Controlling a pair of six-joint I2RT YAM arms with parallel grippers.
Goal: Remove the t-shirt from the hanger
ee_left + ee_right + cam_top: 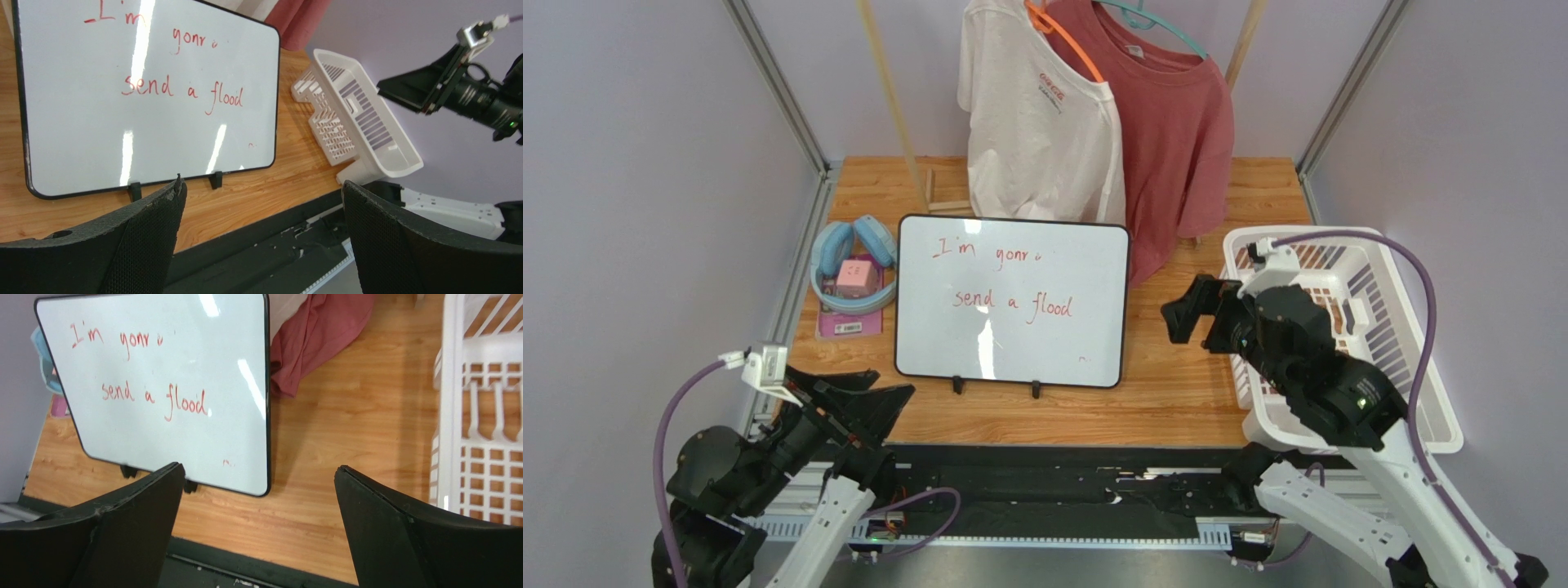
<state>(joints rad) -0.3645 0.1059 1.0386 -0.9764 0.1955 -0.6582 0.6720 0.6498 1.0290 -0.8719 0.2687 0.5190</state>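
Note:
Two t-shirts hang at the back of the table: a white t-shirt [1038, 129] on an orange hanger [1069, 43] and a red t-shirt [1173, 135] on a teal hanger [1161, 25]. The red shirt's hem [319, 337] shows in the right wrist view. My left gripper [873, 398] is open and empty, raised at the near left edge [261, 190]. My right gripper [1185, 312] is open and empty, raised over the table right of the whiteboard, well short of the shirts [258, 474].
A whiteboard [1011, 300] with red writing stands mid-table in front of the shirts. A white laundry basket [1382, 331] sits at the right. Blue headphones [852, 263] and a pink item [852, 321] lie at the left. Wooden rack posts [891, 98] rise behind.

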